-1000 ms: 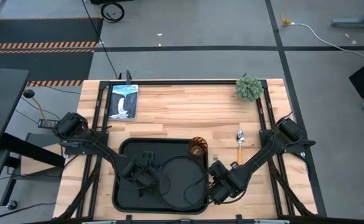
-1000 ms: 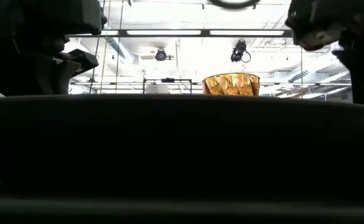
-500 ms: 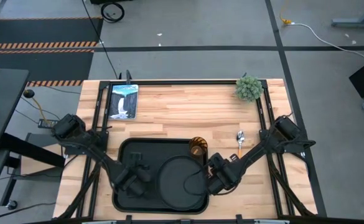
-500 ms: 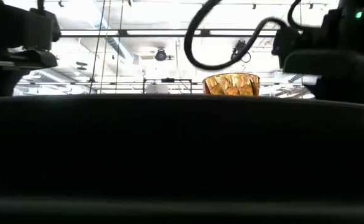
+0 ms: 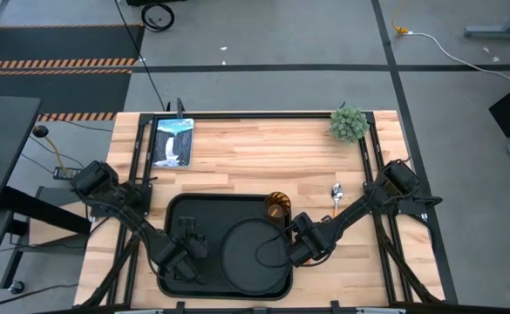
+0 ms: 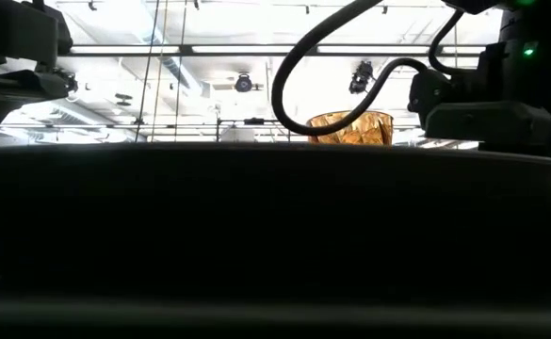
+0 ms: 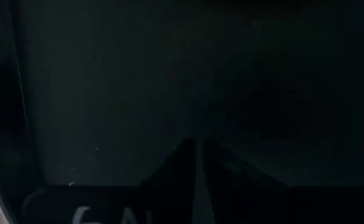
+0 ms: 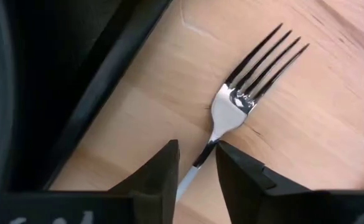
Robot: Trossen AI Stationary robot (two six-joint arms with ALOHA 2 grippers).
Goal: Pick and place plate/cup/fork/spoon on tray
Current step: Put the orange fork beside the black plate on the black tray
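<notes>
Grey floor with dark seams surrounds the wooden table, which carries a picture card and a small green plant at its far side. From above, the tray lies at the near middle with the plate on its right half and the cup at its far right corner; the spoon rests on bare wood just right of the tray, its handle running under the right arm. The fork cannot be made out from here, being covered by the right tool, which sits low over the tray's right edge at the end of an arm stretched in from the right. The left arm reaches in from the left, its left tool over the tray's near left part; its fingers are lost against the black. At table height the tray's wall blocks nearly everything: only the cup's upper part shows above it, with dark arm bodies and a looping cable against bright ceiling lights. The left wrist camera gives almost pure black, tray floor and edge, and its tool shows fingertips close together with a narrow gap, holding nothing. The right wrist camera is clear: the fork lies on wood beside the tray edge, and the right tool straddles its neck, fingers parted either side, not yet pinching, the handle visible between them.
</notes>
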